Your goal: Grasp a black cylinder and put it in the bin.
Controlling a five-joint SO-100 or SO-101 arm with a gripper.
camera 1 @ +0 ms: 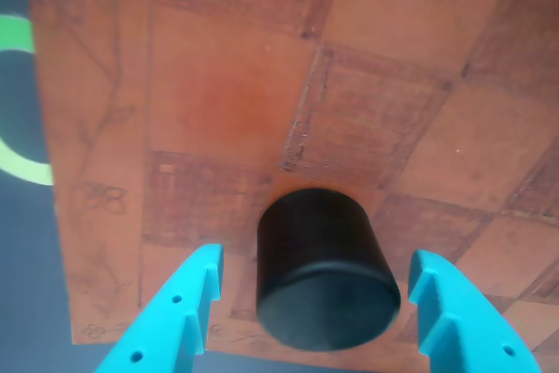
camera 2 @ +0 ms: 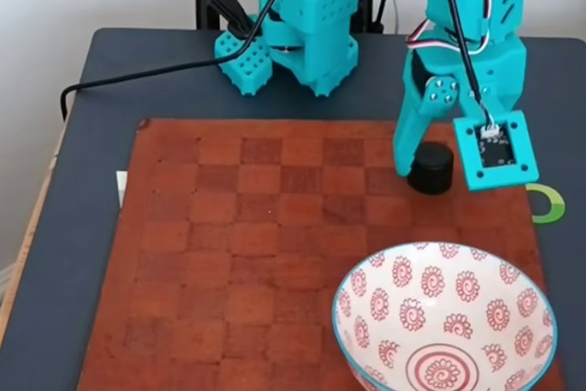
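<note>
The black cylinder point(camera 1: 323, 272) stands upright on the brown chequered mat point(camera 1: 218, 102), close to the mat's edge. My turquoise gripper point(camera 1: 316, 258) is open and low, with one finger point(camera 1: 188, 303) on each side of the cylinder and a gap left on both sides. In the fixed view the cylinder point(camera 2: 432, 171) sits at the mat's far right, with the gripper point(camera 2: 430, 164) lowered around it; one finger point(camera 2: 405, 144) shows and the other is hidden behind the camera mount. The bin point(camera 2: 403, 272), a white bowl with red spiral flowers, stands at the near right and has nothing in it.
A green ring point(camera 2: 548, 203) lies on the dark table just right of the mat. The arm's base point(camera 2: 302, 34), a black clamp and a cable point(camera 2: 137, 75) sit at the back. The mat's left and middle squares point(camera 2: 238, 244) are bare.
</note>
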